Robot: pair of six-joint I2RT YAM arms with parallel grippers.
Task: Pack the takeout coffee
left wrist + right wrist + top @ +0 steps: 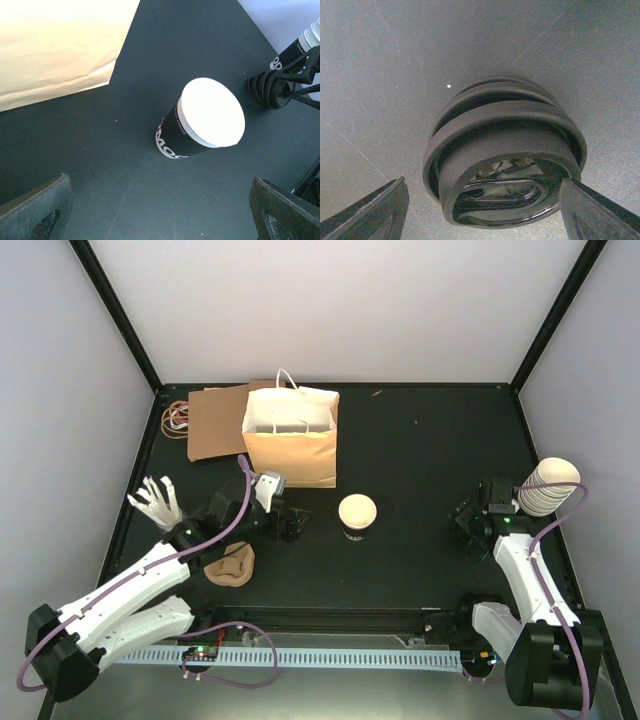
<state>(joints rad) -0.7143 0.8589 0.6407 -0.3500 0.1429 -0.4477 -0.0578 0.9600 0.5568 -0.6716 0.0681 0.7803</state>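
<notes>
Step judged: a lid seemed due to be taken from the stack and fitted to the cup before bagging.
Cup: the takeout coffee [357, 515] was seen upright on the table [430, 440], near the front of the paper bag [290, 440], its top pale and round with no black lid on it.
Left gripper: the left gripper [291, 525] was found with its fingers wide apart and nothing between them. The cup stood ahead of it, apart from both fingers and roughly centred on the gap.
Right gripper: the right gripper [468, 525] was spread, with the stack of black lids [505, 150] lying between its fingers. Whether either pad touched the stack could not be told from the wrist view.
Cup to right gripper: well apart, off towards the left arm.
Doing it well: only the topmost lid should be pinched, at its rim. The cup would best be steadied low on its wall by the left gripper, so that it is not tipped when the lid is pressed down.
</notes>
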